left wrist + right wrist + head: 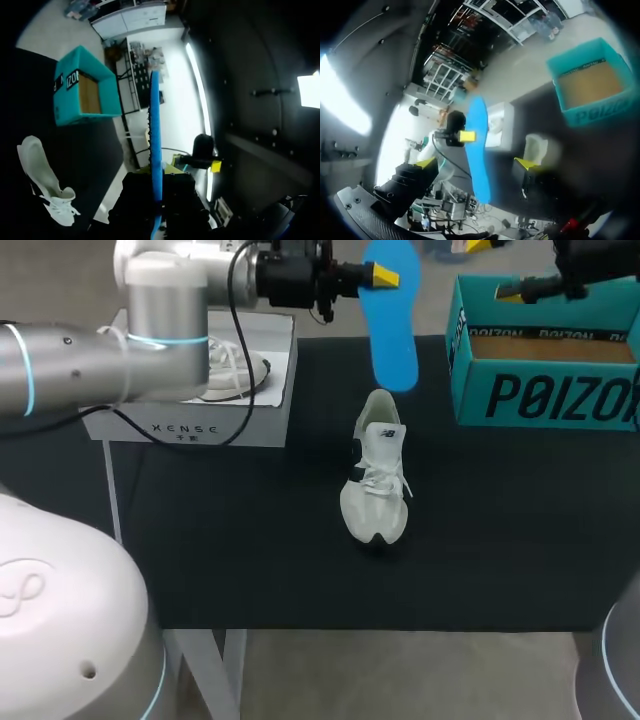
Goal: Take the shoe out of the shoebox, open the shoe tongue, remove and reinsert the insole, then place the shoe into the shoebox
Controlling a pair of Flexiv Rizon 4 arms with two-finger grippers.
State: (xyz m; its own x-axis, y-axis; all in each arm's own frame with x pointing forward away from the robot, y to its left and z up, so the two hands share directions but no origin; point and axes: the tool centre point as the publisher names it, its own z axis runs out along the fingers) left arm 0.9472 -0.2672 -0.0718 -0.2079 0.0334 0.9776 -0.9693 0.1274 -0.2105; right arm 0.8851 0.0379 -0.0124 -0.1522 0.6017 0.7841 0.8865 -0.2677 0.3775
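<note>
My left gripper (385, 278) is raised over the table's far side, shut on the upper part of a blue insole (392, 325) that hangs down from it. In the left wrist view the insole (155, 135) stands edge-on between the fingers of the left gripper (156, 176). A white shoe (376, 478) stands upright on the black table, below the insole, heel toward the back. The teal shoebox (545, 390) sits open at the far right. My right gripper (515, 290) hovers over the box's back rim, open and empty. In its own view the right gripper (475, 163) has its tips wide apart.
A grey open box (200, 405) with another white shoe (235, 370) inside stands at the back left, partly behind my left arm. The black table (250, 540) has bare room in front of and beside the shoe.
</note>
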